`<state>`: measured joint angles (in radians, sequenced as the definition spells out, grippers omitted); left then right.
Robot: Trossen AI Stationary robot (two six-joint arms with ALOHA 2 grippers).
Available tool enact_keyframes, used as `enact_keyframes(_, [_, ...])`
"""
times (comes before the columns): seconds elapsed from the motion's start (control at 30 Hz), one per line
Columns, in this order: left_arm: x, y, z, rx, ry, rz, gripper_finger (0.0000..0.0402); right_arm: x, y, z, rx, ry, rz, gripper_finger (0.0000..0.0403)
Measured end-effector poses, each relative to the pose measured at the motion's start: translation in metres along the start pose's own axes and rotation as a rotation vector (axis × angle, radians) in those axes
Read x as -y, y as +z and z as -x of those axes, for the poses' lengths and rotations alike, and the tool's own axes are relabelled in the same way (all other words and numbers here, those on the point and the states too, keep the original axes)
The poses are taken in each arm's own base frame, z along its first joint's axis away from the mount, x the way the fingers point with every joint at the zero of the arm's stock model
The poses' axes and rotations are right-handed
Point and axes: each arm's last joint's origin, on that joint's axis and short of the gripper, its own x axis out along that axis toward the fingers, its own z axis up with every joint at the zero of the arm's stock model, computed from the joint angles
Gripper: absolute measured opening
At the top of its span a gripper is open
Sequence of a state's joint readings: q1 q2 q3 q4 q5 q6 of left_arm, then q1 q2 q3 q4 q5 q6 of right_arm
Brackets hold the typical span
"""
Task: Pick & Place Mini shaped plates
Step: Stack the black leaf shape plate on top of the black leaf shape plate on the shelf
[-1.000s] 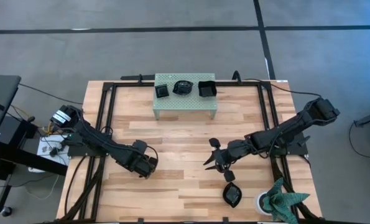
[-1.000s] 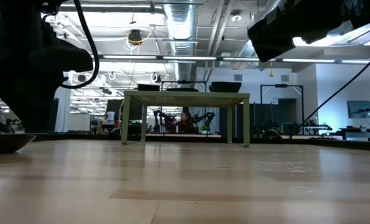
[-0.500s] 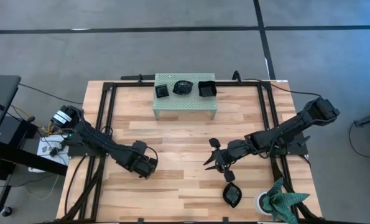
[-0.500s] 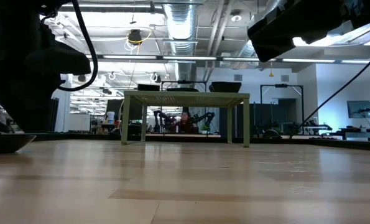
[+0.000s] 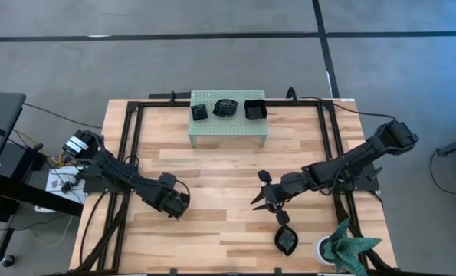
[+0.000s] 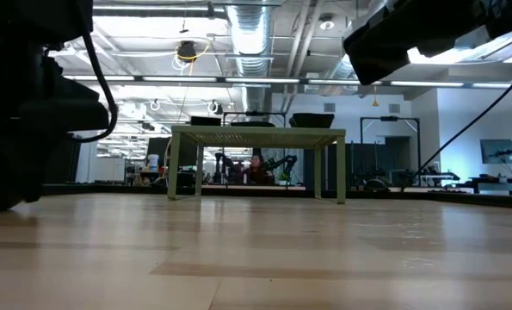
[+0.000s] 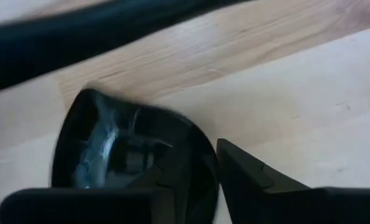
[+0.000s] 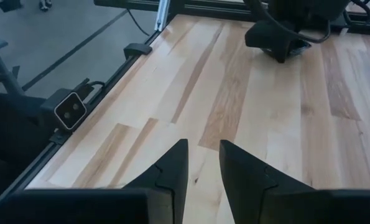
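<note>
Left wrist view, left hand (image 7: pixel 194 186) closing on glossy plate (image 7: pixel 119 149) rim, lying flat

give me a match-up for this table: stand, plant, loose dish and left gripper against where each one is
Things:
1 stand
2 plant
3 loose dish
4 left gripper

Places:
A front right corner of the table
B left half of the table, right at another dish
C back middle, three dishes on top
D on the wood beside the plant, near the right gripper

Pairs: 1-C, 2-A, 3-D, 4-B
</note>
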<state>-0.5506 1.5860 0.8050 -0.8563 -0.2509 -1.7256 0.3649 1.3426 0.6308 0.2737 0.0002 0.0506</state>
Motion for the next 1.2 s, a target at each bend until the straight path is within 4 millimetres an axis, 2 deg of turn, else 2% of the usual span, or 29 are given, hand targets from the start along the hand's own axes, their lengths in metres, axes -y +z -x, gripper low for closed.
enact_keyframes(0.2, [-0.001, -0.005, 0.002, 0.009, -0.012, -0.024, 0.0016, 0.002, 0.000, 0.000, -0.003, -0.011, -0.006, 0.0086])
enact_keyframes(0.33, [0.006, -0.013, 0.007, 0.003, -0.085, -0.039, 0.0009, 0.002, 0.000, 0.000, -0.003, -0.011, -0.006, 0.0086])
enact_keyframes(0.4, [0.017, -0.017, 0.014, 0.020, -0.183, -0.083, 0.0009, 0.002, 0.000, 0.000, -0.003, -0.012, -0.006, 0.0086])
enact_keyframes(0.5, [0.043, -0.018, 0.033, 0.134, -0.403, -0.174, 0.0006, 0.004, 0.000, 0.000, -0.003, -0.017, -0.001, 0.0086])
enact_keyframes(0.6, [0.072, -0.015, 0.061, 0.298, -0.636, -0.319, 0.0006, 0.006, 0.000, 0.000, -0.003, -0.022, -0.002, 0.0086])
enact_keyframes(0.7, [0.092, -0.004, 0.089, 0.474, -0.748, -0.501, 0.0006, 0.008, 0.000, 0.000, -0.003, -0.028, -0.004, 0.0086])
enact_keyframes(0.87, [0.111, 0.040, 0.123, 0.758, -0.655, -0.771, 0.0005, 0.009, 0.000, 0.000, -0.004, -0.033, -0.007, 0.0086])
enact_keyframes(1.0, [0.117, 0.095, 0.141, 0.914, -0.527, -0.847, 0.0006, 0.010, -0.001, 0.000, -0.016, -0.033, -0.008, 0.0086])
enact_keyframes(1.1, [0.113, 0.141, 0.141, 0.971, -0.417, -0.878, 0.0005, 0.010, -0.004, 0.000, -0.047, -0.034, -0.009, 0.0086])
enact_keyframes(1.2, [0.101, 0.185, 0.128, 0.967, -0.299, -0.941, 0.0006, 0.010, -0.008, 0.000, -0.081, -0.036, -0.009, 0.0086])
